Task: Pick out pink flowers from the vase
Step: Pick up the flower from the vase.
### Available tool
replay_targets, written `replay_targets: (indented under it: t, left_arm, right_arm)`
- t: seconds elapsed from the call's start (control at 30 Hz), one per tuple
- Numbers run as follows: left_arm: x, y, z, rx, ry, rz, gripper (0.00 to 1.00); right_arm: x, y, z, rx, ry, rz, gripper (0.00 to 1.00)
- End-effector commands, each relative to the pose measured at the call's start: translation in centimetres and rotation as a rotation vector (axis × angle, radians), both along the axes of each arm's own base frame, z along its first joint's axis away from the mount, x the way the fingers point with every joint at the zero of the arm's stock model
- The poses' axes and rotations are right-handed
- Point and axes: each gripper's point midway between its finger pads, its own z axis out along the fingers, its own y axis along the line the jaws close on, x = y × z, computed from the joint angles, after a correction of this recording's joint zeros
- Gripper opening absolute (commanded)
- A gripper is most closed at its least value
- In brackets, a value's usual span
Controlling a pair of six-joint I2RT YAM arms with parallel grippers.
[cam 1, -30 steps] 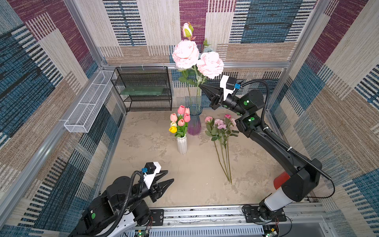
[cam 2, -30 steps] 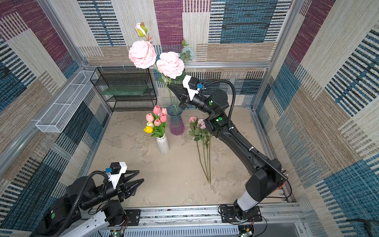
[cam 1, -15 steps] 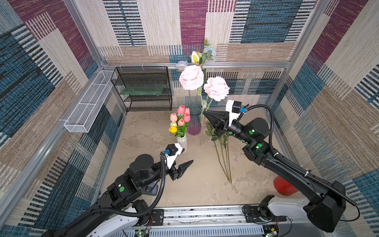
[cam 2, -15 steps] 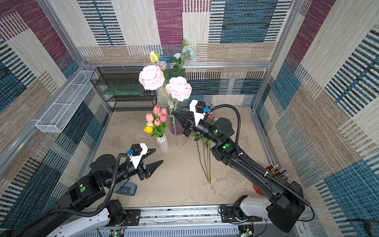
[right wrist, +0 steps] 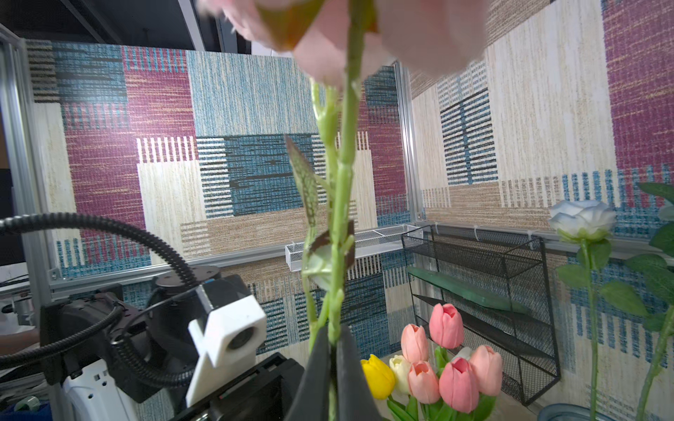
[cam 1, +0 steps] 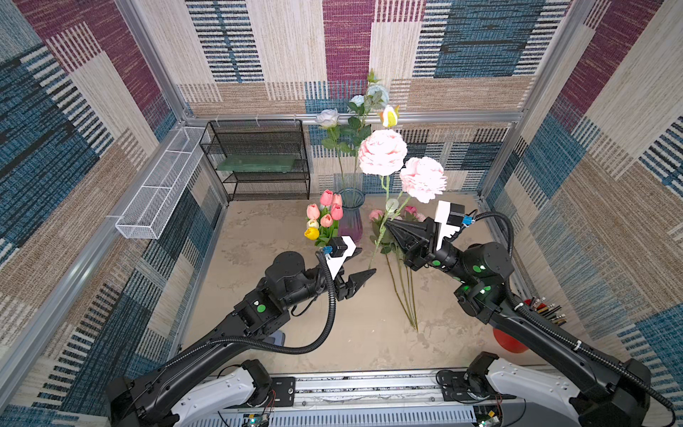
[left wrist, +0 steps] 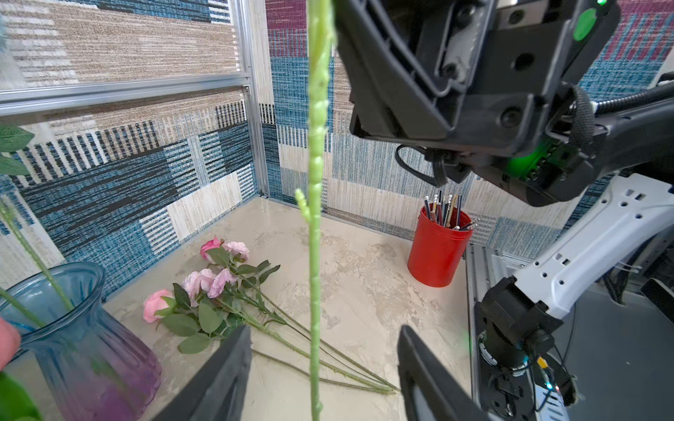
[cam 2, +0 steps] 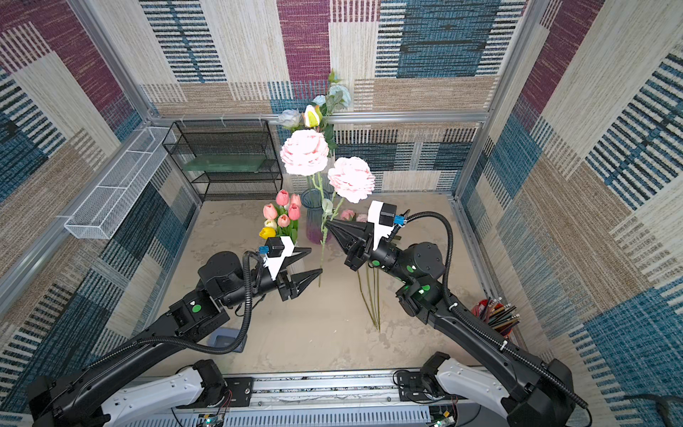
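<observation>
The right pincer [cam 1: 386,222] is clamped tight on the shared stem [left wrist: 315,218] of the two pale-pink peonies [cam 1: 382,152]. It grips below the blooms, so the heavy heads stand upright above it. The sprig hangs clear of the vase [cam 1: 350,225], just beside it, over the tabletop [cam 1: 258,240]. The left pincer [cam 1: 364,263] stands wide, with the stem's lower end between its jaws and apparently untouched. It is likely placed there to steady or take the long stalk before it is laid down. Pink roses [left wrist: 204,284] lie flat on the tabletop near the vase — a probable drop spot. Blue-white roses [cam 1: 327,118] stand in the vase — not wanted.
</observation>
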Motion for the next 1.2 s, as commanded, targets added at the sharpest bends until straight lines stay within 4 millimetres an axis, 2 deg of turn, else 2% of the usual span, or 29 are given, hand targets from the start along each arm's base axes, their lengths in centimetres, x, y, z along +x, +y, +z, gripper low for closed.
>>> replay_targets:
  t: [0.0, 0.1, 0.23, 0.37, 0.57, 0.7, 0.77, 0.87, 1.0, 1.07, 1.17]
  left_arm:
    - [-1.7, -0.9, 2.0, -0.066, -0.045, -0.147, 0.63]
    - [-2.0, -1.0, 1.7, -0.086, -0.025, -0.218, 0.61]
    - [-2.7, -1.1, 1.4, -0.117, 0.018, -0.323, 0.54]
    - [-3.8, -1.8, 1.2, -0.118, 0.054, -0.43, 0.49]
    - [-4.4, -2.1, 1.2, -0.117, 0.082, -0.491, 0.42]
    - [-4.5, -2.2, 1.1, -0.112, 0.094, -0.502, 0.25]
    - [-4.5, -2.3, 0.9, -0.107, 0.105, -0.501, 0.25]
    - [-4.2, -2.4, 0.5, -0.103, 0.117, -0.49, 0.31]
    - [-4.2, -2.5, 0.5, -0.106, 0.124, -0.497, 0.28]
    - [-4.3, -2.5, 0.4, -0.104, 0.128, -0.501, 0.21]
    - [-4.2, -2.3, 0.5, -0.103, 0.113, -0.483, 0.03]
  right_arm:
    - [-1.4, -0.7, 1.1, 0.041, -0.023, 0.037, 0.0]
    - [-2.3, -1.4, 1.6, 0.06, -0.033, 0.045, 0.0]
    - [-3.2, -2.1, 2.2, 0.078, -0.039, 0.05, 0.0]
    - [-3.3, -2.3, 2.3, 0.09, -0.024, 0.055, 0.0]
    - [-3.4, -2.6, 2.1, 0.116, -0.002, 0.065, 0.0]
    - [-3.3, -2.5, 2.0, 0.131, 0.013, 0.071, 0.0]
    - [-3.3, -2.5, 2.0, 0.143, 0.02, 0.077, 0.0]
    - [-3.4, -2.2, 1.9, 0.146, 0.026, 0.09, 0.0]
    - [-3.6, -1.9, 1.9, 0.149, 0.028, 0.1, 0.0]
    - [-3.7, -1.8, 1.9, 0.144, 0.027, 0.102, 0.0]
    - [-3.5, -1.6, 1.5, 0.128, 0.031, 0.083, 0.0]
